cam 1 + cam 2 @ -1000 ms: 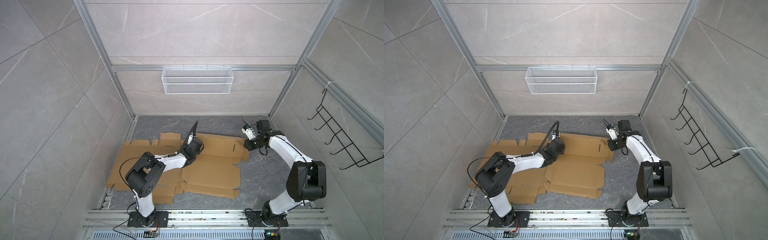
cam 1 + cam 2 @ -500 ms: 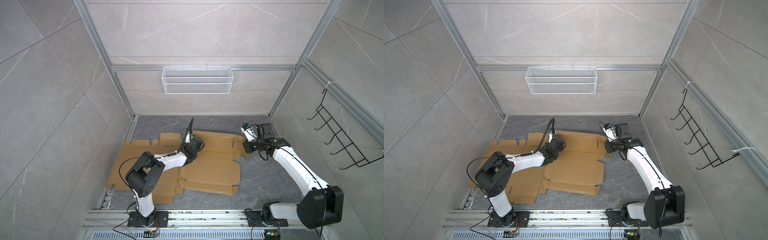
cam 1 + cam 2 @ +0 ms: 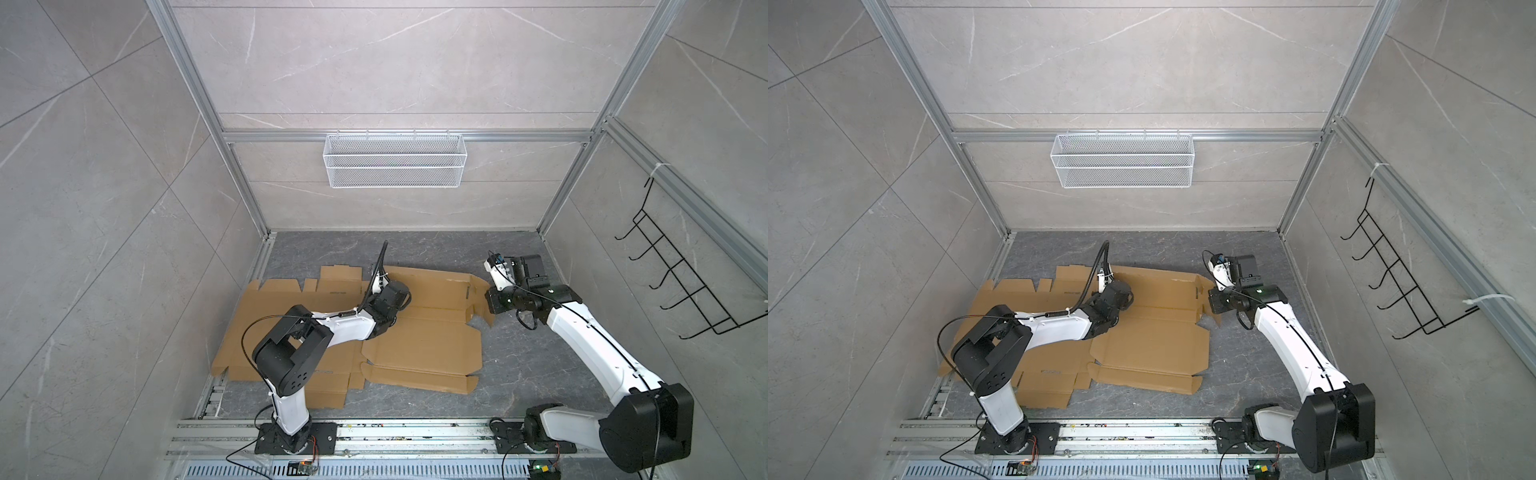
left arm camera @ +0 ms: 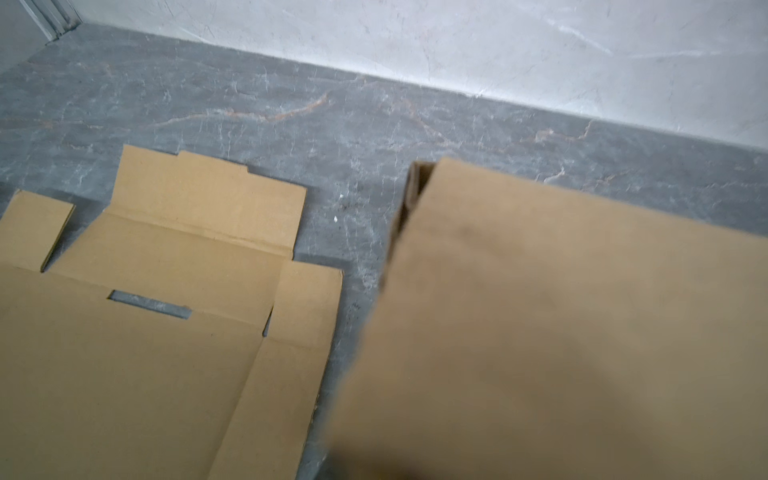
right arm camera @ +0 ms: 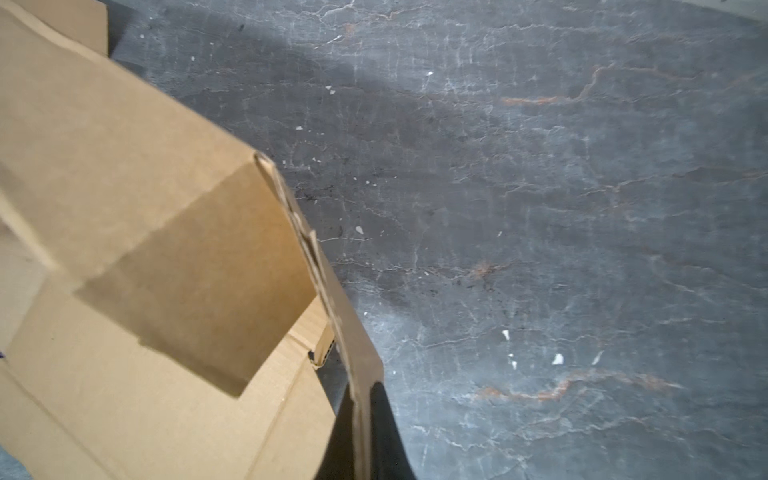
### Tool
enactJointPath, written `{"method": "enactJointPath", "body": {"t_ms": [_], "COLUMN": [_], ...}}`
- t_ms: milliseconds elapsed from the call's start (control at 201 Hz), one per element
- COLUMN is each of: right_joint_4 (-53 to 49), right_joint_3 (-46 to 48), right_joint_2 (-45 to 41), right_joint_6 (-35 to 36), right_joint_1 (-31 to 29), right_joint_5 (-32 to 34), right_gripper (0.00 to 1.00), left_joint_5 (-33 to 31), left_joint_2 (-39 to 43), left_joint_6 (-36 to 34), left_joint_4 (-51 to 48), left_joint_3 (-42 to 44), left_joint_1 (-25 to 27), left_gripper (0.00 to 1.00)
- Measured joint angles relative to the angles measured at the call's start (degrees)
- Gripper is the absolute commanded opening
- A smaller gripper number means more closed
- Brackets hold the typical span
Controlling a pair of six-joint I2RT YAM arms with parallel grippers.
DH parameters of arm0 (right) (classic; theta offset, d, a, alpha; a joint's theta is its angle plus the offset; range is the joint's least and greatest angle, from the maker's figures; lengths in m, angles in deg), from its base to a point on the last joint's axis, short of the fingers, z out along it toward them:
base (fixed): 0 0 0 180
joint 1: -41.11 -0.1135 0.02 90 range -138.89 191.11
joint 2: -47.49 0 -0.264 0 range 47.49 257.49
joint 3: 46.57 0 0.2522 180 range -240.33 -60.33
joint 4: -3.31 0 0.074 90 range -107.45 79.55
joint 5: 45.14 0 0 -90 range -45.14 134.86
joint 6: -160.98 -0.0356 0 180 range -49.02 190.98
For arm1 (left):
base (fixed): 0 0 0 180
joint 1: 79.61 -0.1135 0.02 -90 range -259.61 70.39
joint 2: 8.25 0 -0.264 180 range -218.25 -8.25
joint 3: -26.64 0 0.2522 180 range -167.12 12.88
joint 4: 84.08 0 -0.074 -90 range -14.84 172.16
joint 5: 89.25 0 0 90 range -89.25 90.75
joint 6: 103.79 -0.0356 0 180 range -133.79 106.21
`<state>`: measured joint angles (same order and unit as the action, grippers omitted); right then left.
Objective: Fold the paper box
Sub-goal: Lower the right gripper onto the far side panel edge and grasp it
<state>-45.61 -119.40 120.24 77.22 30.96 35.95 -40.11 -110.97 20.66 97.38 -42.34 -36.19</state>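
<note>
**R arm dropped low, R jaws shut on flap**

Vs 1 s earlier: the right arm (image 3: 590, 345) had swung its elbow down and out toward the right of both top views. It was stretched low from base to wrist, where before it stood folded upright. The right gripper (image 3: 491, 301) kept approx the same spot at the sheet's right edge, and its jaws had gone from a slight gap to closed. The left gripper (image 3: 390, 296) and the sheet had barely shifted.

The paper box (image 3: 419, 332) was still an unfolded brown card blank w/ creases, slots and tabs. It lay mostly flat on the dark grey floor (image 3: 523, 365), mid-cell. Its left part overlapped a second blank (image 3: 266, 328), also flat, nearer the left wall. In the right wrist view its right-hand flap (image 5: 199, 282) stood raised off the floor.

The right gripper sat at the box's right edge. Its dark fingers (image 5: 388, 432) pinched the card edge btwn them, so it was clamped on the box. The left gripper rested over the box's back-left part, closed. In the left wrist view blurred card hid the fingers, so I couldn't tell if card was actually held.
</note>
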Motion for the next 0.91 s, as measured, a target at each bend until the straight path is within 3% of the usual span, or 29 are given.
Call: {"method": "enactJointPath", "body": {"t_ms": [254, 617, 906], "right_joint_4": [0.22, 6.45, 17.62], "right_joint_3": [0.13, 4.98, 14.69], "right_joint_2": [0.00, -0.02, -3.56], "right_joint_6": [-7.72, -18.23, -26.40], "right_joint_1": [-4.07, -7.96, -8.28], "right_joint_5": [-3.48, 1.70, 4.87], "right_gripper": [0.00, 0.02, 0.04], "left_joint_5": [0.48, 0.74, 0.74], "left_joint_2": [-0.09, -0.81, -0.39], "left_joint_6": [0.00, -0.02, -1.25], "left_joint_4": [0.85, 1.60, 9.81], "left_joint_3": [0.09, 0.24, 4.66], "left_joint_1": [0.00, 0.22, 1.31], "left_gripper": [0.00, 0.00, 0.00]}}
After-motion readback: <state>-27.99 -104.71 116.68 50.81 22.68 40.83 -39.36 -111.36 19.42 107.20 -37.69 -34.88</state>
